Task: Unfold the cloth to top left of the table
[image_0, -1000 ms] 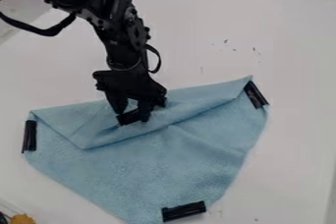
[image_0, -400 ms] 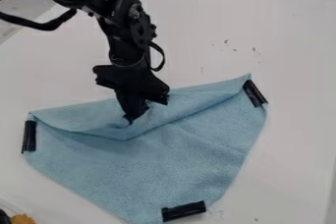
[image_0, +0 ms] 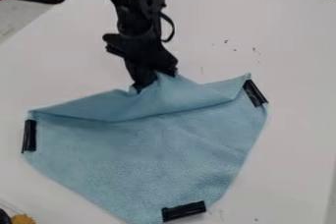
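The blue cloth (image_0: 157, 154) is found spread over the lower tabletop (image_0: 269, 36), partly unfolded. Its upper flap (image_0: 172, 95) is pinched and lifted by the closed jaws; laying it flat toward top left is judged outstanding.
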Robot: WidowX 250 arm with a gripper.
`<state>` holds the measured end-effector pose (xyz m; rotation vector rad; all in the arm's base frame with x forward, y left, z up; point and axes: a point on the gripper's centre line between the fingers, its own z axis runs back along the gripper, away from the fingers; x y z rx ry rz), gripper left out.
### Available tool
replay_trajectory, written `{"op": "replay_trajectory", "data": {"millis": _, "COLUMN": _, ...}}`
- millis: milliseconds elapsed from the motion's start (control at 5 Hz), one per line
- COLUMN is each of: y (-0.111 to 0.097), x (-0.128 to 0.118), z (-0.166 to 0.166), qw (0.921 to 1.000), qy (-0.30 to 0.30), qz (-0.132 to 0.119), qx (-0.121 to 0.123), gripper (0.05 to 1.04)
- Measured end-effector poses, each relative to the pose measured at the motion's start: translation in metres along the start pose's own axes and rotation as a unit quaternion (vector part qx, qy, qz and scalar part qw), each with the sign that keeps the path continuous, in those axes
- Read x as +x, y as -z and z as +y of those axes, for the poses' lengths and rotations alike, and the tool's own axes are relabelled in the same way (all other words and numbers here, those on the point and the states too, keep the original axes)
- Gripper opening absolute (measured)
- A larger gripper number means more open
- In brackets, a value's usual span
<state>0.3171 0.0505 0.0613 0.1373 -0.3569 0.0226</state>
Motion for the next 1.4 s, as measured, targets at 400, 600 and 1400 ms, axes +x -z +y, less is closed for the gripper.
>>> {"op": "replay_trajectory", "data": {"millis": 400, "y": 0.041, "x": 0.049, "z": 0.053, "qw": 0.9983, "qy": 0.043, "qz": -0.034, "qx": -0.018, "gripper": 0.055}}
{"op": "replay_trajectory", "data": {"millis": 600, "y": 0.063, "x": 0.052, "z": 0.065, "qw": 0.9983, "qy": 0.041, "qz": -0.023, "qx": -0.033, "gripper": 0.075}}
{"op": "replay_trajectory", "data": {"millis": 1400, "y": 0.058, "x": 0.103, "z": 0.080, "qw": 0.9910, "qy": 0.132, "qz": -0.018, "qx": -0.007, "gripper": 0.997}}
